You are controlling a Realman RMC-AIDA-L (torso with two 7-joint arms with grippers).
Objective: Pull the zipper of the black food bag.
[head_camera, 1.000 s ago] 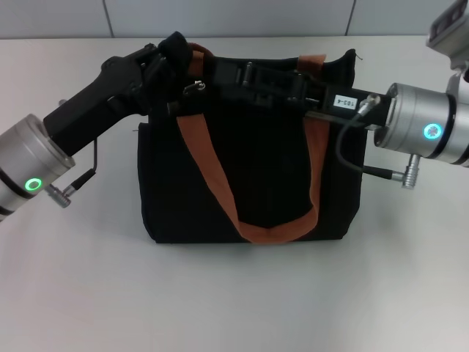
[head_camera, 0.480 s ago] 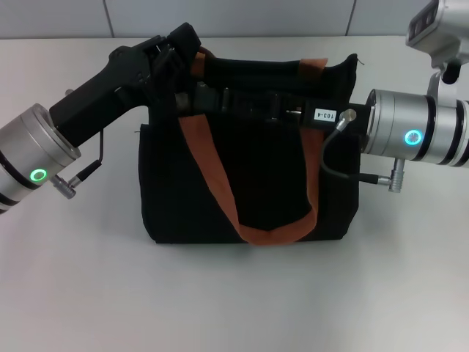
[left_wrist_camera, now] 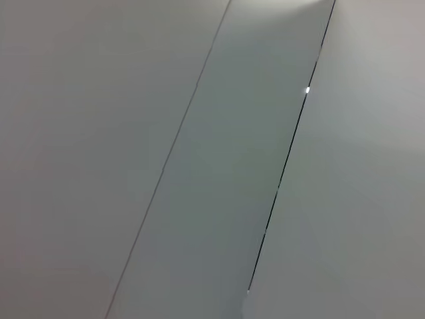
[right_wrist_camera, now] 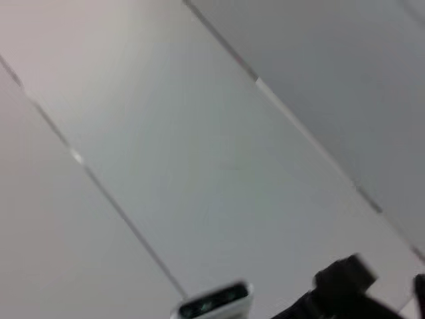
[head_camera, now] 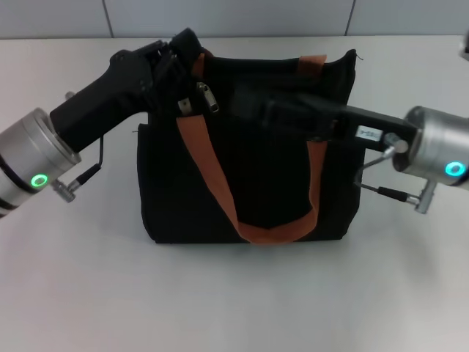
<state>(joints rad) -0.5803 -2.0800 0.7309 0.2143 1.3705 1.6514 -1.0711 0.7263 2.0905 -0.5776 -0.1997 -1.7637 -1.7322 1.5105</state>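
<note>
The black food bag [head_camera: 271, 176] stands upright on the white table, its rust-orange handle loops [head_camera: 212, 176] hanging down its front. My left gripper [head_camera: 182, 53] is at the bag's top left corner and grips the fabric there. The silver zipper pull [head_camera: 208, 96] hangs free on the zip line just right of that corner. My right gripper [head_camera: 245, 105] reaches across the bag's top from the right, its black tip a short way right of the pull and apart from it. Neither wrist view shows the bag or the pull.
The white table [head_camera: 234, 293] spreads around the bag, with a grey wall behind it. The wrist views show only pale wall panels [left_wrist_camera: 219, 159]; a black part [right_wrist_camera: 345, 292] and a white object [right_wrist_camera: 216, 302] edge into the right wrist view.
My right gripper has drawn back to the right, away from the bag's left corner. The zipper pull now hangs in plain sight, slightly further right. The left gripper has stayed put.
</note>
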